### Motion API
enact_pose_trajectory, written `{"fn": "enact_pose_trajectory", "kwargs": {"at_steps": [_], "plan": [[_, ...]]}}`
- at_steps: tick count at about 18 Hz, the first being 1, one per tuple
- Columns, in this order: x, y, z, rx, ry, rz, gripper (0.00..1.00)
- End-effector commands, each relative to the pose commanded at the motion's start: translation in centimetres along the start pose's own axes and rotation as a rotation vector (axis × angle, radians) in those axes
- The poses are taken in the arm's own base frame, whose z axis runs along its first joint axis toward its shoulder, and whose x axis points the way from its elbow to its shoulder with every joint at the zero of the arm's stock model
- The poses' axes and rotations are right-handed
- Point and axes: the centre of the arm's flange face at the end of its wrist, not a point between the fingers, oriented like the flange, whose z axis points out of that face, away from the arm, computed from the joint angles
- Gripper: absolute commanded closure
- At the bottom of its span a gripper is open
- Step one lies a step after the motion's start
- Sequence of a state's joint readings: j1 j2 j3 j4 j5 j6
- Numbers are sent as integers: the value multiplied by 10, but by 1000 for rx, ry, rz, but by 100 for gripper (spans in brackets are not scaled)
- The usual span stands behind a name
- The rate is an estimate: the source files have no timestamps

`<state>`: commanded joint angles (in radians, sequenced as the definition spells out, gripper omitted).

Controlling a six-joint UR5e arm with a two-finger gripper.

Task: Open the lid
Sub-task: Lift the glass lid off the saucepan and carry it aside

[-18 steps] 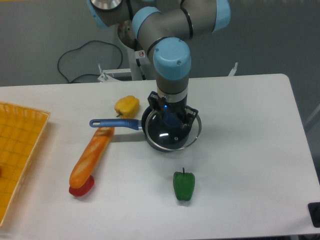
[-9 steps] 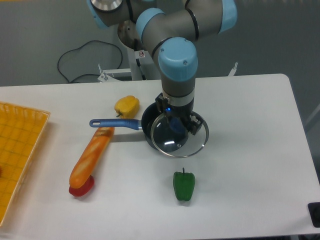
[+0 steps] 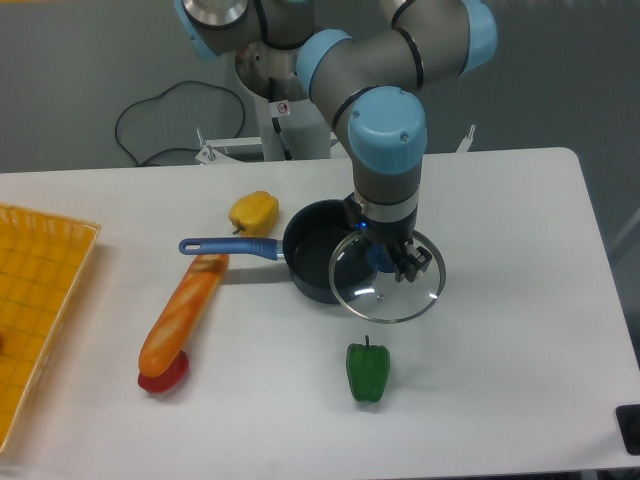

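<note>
The lid [image 3: 388, 284] is held off the saucepan [image 3: 318, 262], shifted to the right and a little nearer than the pan's mouth, so that only its left edge overlaps the pan's right rim. Its clear glass shows the white table [image 3: 500, 330] through it, and the metal rim rings it all round. The blue knob at its centre sits between the gripper's [image 3: 384, 256] fingers, which are closed on it; the arm [image 3: 385, 140] comes down on it from above and hides most of the knob. The lid's near edge hangs well above the table.

The saucepan stands open, dark blue inside, with its long blue handle [image 3: 228, 246] pointing left. Just beyond the handle, on the far side, lies a yellow pepper [image 3: 254, 212]. Near the handle's left end, a long bread loaf [image 3: 184, 313] runs slantwise toward the near left, its far end just beside the handle and its near end lying over a small red thing [image 3: 165, 377]. A green pepper [image 3: 368, 371] stands on the near side of the lid, apart from it. At the left edge of the table is an orange tray [image 3: 35, 300] with a grid pattern. A black cable [image 3: 150, 125] loops on the floor behind the table
</note>
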<state>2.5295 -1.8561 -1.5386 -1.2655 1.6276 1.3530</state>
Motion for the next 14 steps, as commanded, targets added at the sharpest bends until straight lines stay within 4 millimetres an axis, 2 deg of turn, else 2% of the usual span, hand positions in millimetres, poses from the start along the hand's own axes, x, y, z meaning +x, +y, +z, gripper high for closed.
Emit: {"fn": "enact_pose_trajectory", "kwargs": {"at_steps": [14], "plan": [[0, 6, 0, 2, 4, 9, 50]]}}
